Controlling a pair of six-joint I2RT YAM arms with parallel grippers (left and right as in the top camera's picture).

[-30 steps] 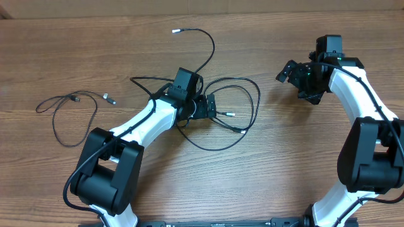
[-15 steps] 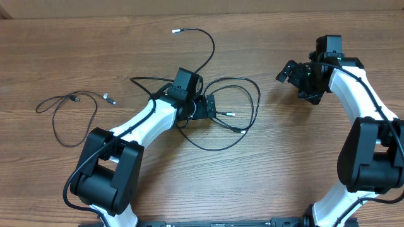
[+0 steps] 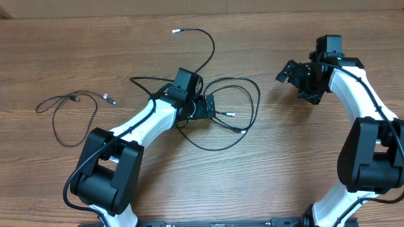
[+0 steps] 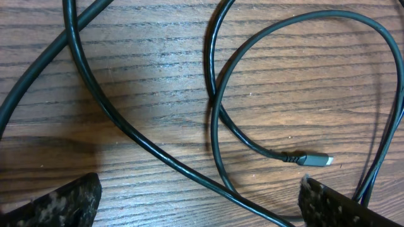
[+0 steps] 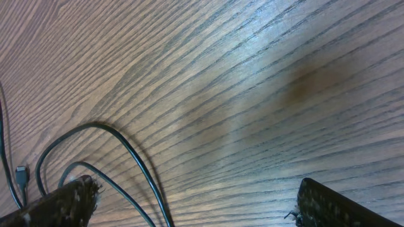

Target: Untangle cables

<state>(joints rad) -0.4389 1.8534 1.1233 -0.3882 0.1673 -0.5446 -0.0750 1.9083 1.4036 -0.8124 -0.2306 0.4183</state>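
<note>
Tangled black cables (image 3: 235, 106) loop across the middle of the table, with one strand arcing up to a silver tip (image 3: 177, 30). My left gripper (image 3: 211, 108) is open and low over the tangle. In the left wrist view (image 4: 199, 192) one cable strand (image 4: 145, 142) runs on the wood between the fingers, and a silver-tipped plug (image 4: 314, 160) lies just ahead. My right gripper (image 3: 287, 72) is open and empty at the back right, right of the tangle. The right wrist view (image 5: 196, 195) shows two strands (image 5: 136, 157) near its left finger.
A separate black cable (image 3: 69, 110) with small plugs lies by itself at the left. The wooden table (image 3: 284, 157) runs under everything. Both white arms reach in from the front edge.
</note>
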